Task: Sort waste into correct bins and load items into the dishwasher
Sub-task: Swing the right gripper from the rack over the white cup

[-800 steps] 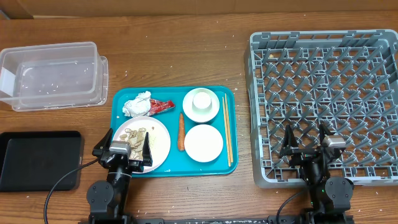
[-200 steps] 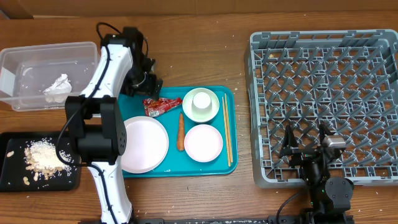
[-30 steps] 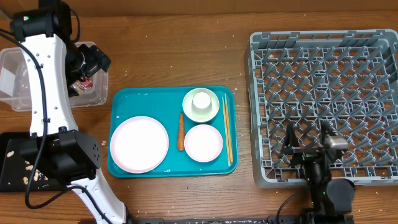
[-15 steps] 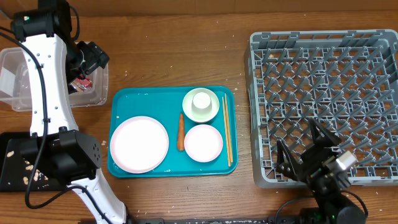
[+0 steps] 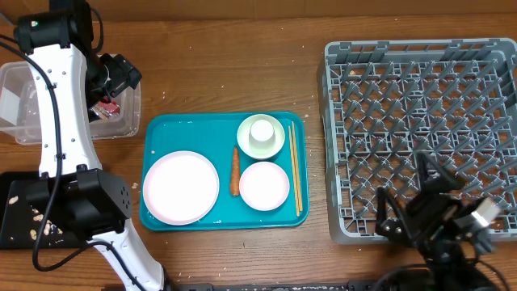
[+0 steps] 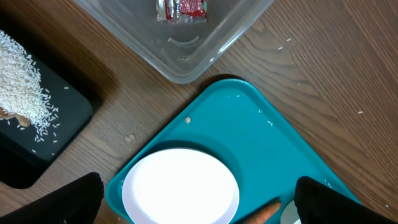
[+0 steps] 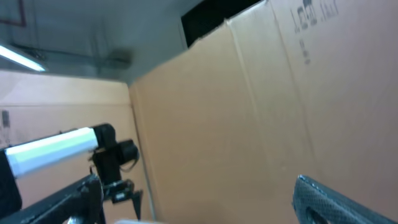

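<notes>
1. The dish rack (image 5: 333,162) stands empty, so I judge loading not yet begun. The right gripper (image 7: 198,180) sits at its near edge with jaws spread and nothing between them (its camera sees cardboard walls, the other arm and a ceiling lamp).
2. The teal tray (image 5: 166,133) carries every dish; its far-left corner is bare. The table (image 5: 315,89) between tray and rack is open, a free lane for carrying.
3. The clear bin (image 5: 20,97) holds the red wrapper (image 6: 180,9), so that piece of waste looks sorted. The left gripper (image 6: 199,182) hangs above the bin's corner nearest the tray, released wide and empty.
4. The black tray (image 6: 62,124) holds rice and scraps.
5. The large plate (image 5: 181,187) looks scraped clean and lies close to the tray's near-left rim, with little edge room there.
6. The small plate (image 5: 264,185) and the cup (image 5: 262,129) on its green saucer (image 5: 247,145) wait to be racked.
7. The chopsticks (image 5: 295,168) lie along the tray's right rim.
8. The carrot (image 5: 235,171), apparently the last waste, lies wedged between the two plates, a tight approach.
</notes>
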Robot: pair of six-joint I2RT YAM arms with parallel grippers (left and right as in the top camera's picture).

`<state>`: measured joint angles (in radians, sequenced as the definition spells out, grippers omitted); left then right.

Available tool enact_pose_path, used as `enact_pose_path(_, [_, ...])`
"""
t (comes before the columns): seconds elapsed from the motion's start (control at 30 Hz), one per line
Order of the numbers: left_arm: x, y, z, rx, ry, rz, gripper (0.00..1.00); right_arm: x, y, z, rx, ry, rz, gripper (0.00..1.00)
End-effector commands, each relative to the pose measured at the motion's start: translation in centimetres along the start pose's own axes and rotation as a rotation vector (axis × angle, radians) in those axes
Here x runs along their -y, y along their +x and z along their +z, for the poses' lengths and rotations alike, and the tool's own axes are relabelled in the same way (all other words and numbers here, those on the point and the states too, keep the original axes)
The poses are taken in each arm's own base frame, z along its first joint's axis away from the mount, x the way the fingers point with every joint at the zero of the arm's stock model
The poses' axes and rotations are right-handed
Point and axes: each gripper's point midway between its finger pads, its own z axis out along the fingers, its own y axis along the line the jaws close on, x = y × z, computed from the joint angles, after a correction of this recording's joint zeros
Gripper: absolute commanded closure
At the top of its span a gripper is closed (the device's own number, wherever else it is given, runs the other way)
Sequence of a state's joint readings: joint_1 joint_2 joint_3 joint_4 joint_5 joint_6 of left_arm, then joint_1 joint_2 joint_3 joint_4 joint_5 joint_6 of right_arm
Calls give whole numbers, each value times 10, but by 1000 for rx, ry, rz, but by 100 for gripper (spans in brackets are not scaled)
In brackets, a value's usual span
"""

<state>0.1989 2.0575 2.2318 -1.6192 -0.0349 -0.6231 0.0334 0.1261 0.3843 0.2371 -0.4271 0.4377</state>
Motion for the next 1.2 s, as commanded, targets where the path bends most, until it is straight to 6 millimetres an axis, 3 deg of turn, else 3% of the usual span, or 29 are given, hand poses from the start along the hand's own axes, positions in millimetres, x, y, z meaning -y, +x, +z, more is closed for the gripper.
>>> enact_pose_path(0.0, [-1, -5, -9, 36, 9, -17, 0, -13, -27, 22, -61, -29, -108, 0])
enact_pose_path(0.1, [-1, -5, -9, 36, 9, -17, 0, -13, -29, 54, -223, -56, -86, 0])
enact_pose_path(0.23, [-1, -5, -9, 36, 9, -17, 0, 1, -15, 97, -455, -68, -4, 0])
enact_pose_path(0.4, [-1, -5, -9, 36, 9, -17, 0, 27, 21, 140, -734, -48, 57, 0])
enact_pose_path(0.53, [-1, -5, -9, 36, 9, -17, 0, 47, 73, 165, -953, 57, 67, 0])
enact_pose_path(0.63, [-1, -5, -9, 36, 9, -17, 0, 48, 125, 172, -1126, 120, 46, 0])
enact_pose_path(0.83, [-1, -5, -9, 36, 9, -17, 0, 19, 232, 167, -1381, 68, 20, 0])
enact_pose_path(1.03, [-1, -5, -9, 36, 9, -17, 1, 3, 309, 153, -1535, 49, 79, 0])
enact_pose_path(1.17, [-1, -5, -9, 36, 9, -17, 0, -1, 340, 142, -1607, 38, 90, 0])
